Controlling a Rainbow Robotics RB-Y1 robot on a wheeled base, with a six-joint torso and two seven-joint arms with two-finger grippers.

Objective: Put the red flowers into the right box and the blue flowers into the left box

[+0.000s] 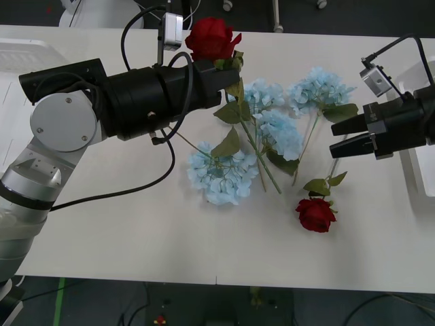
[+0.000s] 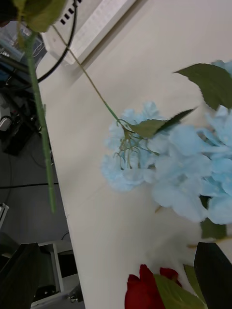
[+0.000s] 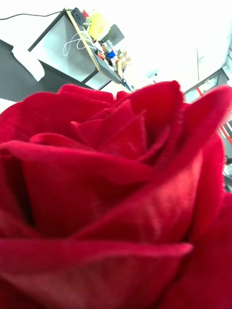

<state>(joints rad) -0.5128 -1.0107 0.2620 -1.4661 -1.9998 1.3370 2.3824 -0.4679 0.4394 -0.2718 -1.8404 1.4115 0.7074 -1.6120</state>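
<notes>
Red rose [image 3: 116, 203] up close in left hand [image 1: 228, 71], clamped at stem, lifted over table [image 1: 122, 224]; right hand [image 1: 340, 139] spread, w/ nothing held, beside blue flowers [image 1: 272, 129]; 2nd rose [image 1: 315, 214] lying below it.

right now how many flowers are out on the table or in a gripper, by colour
red roses: 2, one held up by the left gripper with its head above the table, one lying on the table
blue flowers: 4, in a loose bunch at the table's middle
total: 6
</notes>
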